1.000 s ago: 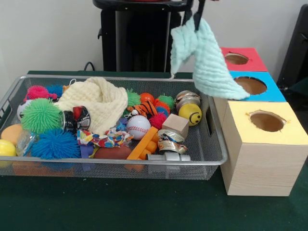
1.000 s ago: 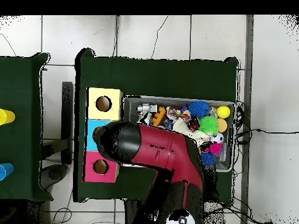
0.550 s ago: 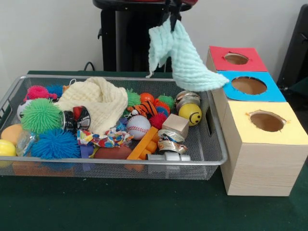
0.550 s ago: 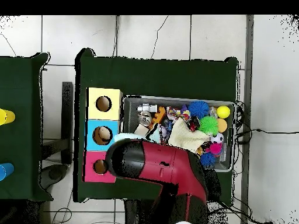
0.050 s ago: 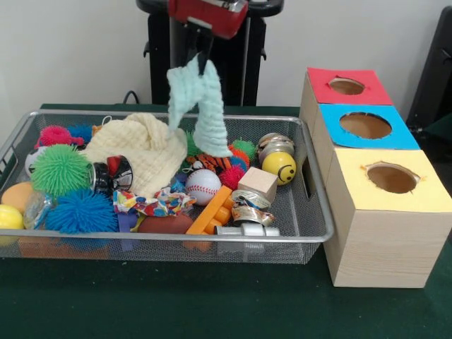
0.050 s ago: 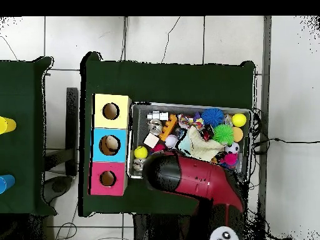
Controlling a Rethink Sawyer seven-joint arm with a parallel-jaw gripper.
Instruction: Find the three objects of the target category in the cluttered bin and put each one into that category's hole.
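My gripper [image 5: 203, 62] hangs under the red arm head at the top of the front view. It is shut on a mint green cloth [image 5: 210, 113], which dangles over the back middle of the wire bin [image 5: 176, 239]. A cream cloth [image 5: 141, 148] lies heaped in the bin just left of it. To the right of the bin stand three boxes with round holes: red [image 5: 346, 86], blue [image 5: 367, 126] and yellow [image 5: 392, 178]. In the overhead view the red arm [image 6: 187, 178] covers the bin's near side and hides the gripper and part of the mint cloth.
The bin holds spiky rubber balls [image 5: 60, 169], a baseball [image 5: 203, 185], a smiley ball [image 5: 280, 167], a wooden block [image 5: 258, 182], an orange brick [image 5: 210, 210], a toy tiger [image 5: 212, 159] and tape rolls. The boxes [image 6: 110, 145] stand close against the bin's side.
The gripper has carried the mint cloth from above the red and blue boxes leftward, so it now hangs over the bin. In the overhead view the arm has swung off the boxes.
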